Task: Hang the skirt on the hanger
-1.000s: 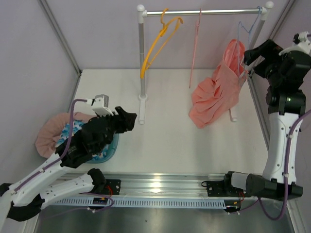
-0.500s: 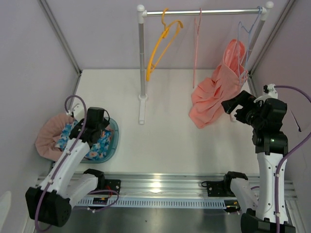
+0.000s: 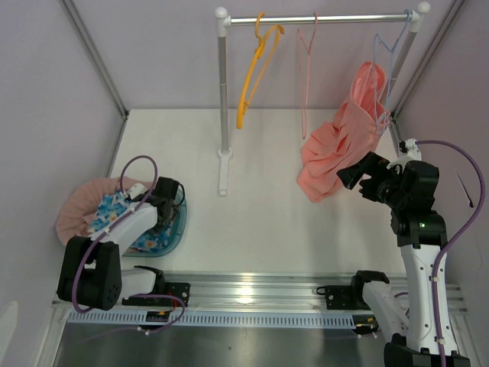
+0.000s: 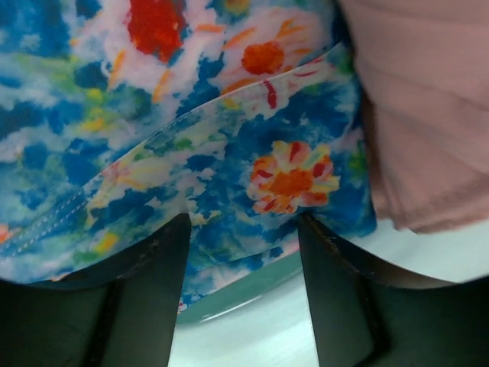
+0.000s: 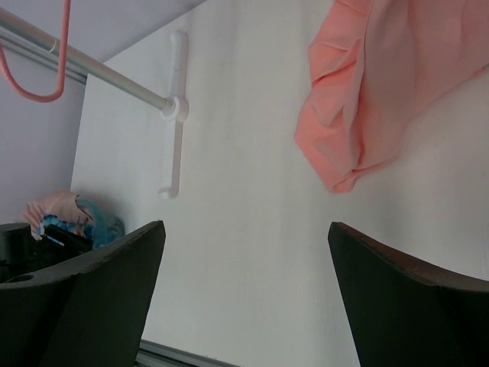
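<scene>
The left tool point(image 4: 243, 229) released, jaws spread over the floral cloth point(image 4: 191, 115) at the table's point(image 3: 267, 206) left edge; right tool point(image 5: 244, 229) released near the hanging skirt point(image 3: 340, 149)

Salmon pleated skirt point(image 3: 336, 157) hanging from pale-blue hanger point(image 3: 378, 44), rail's right end.
</scene>
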Controlling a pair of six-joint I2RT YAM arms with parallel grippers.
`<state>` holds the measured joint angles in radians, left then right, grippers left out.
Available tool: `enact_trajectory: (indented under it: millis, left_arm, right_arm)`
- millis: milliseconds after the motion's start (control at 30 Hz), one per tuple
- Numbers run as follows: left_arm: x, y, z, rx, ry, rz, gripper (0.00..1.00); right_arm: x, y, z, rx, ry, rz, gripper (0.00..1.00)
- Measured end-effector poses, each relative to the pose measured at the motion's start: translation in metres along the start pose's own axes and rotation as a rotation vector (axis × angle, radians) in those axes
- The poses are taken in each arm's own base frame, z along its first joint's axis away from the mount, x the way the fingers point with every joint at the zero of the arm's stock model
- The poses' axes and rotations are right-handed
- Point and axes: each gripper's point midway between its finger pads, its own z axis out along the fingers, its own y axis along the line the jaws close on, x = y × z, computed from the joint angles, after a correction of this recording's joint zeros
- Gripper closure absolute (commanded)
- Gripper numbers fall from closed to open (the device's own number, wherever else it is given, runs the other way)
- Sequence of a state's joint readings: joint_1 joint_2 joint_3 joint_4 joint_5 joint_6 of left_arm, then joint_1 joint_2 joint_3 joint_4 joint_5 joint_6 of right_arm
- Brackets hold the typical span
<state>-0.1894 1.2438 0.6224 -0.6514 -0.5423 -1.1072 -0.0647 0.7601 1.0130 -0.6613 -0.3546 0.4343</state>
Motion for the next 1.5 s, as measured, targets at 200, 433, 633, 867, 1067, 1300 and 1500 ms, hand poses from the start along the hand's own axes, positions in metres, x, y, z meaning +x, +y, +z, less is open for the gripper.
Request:
enact_trajectory:
  millis: [200,433,633,867,1067,1300,1500]
  left_arm:
    - [0.002,-0.003,0.004,0.004,0.001,-0.018,1.0]
    - [-0.017,-0.009,-0.019,0.087,-0.037,-0.006,1.0]
    - [-0.07,-0.028,-0.082,0.291,-0.157,-0.045,1.0]
    - [-0.137,-0.05,-0.182,0.556,-0.316,-0.061,1.0]
    - [-0.135,-0.084,-0.277,0.828,-0.369,0.091,1.0]
    - [-0.095,-0.12,-0.361,1.075,-0.356,0.217,1.0]
    - [0.028,-0.142,-0.308,1.093,-0.184,0.383,0.96]
  right_arm:
    - [0.002,0.0,0.0,-0.004,0.005,-0.003,0.05]
    - [0.004,0.001,0.002,-0.007,0.012,-0.003,0.06]
    - [0.006,0.003,0.004,-0.016,0.024,-0.005,0.06]
    - [0.008,0.005,0.009,-0.024,0.047,-0.007,0.07]
    - [-0.002,0.014,0.008,-0.035,0.031,-0.019,0.06]
    - [-0.01,0.016,0.007,-0.031,0.013,-0.026,0.07]
    - [-0.006,0.02,0.007,-0.036,0.019,-0.037,0.07]
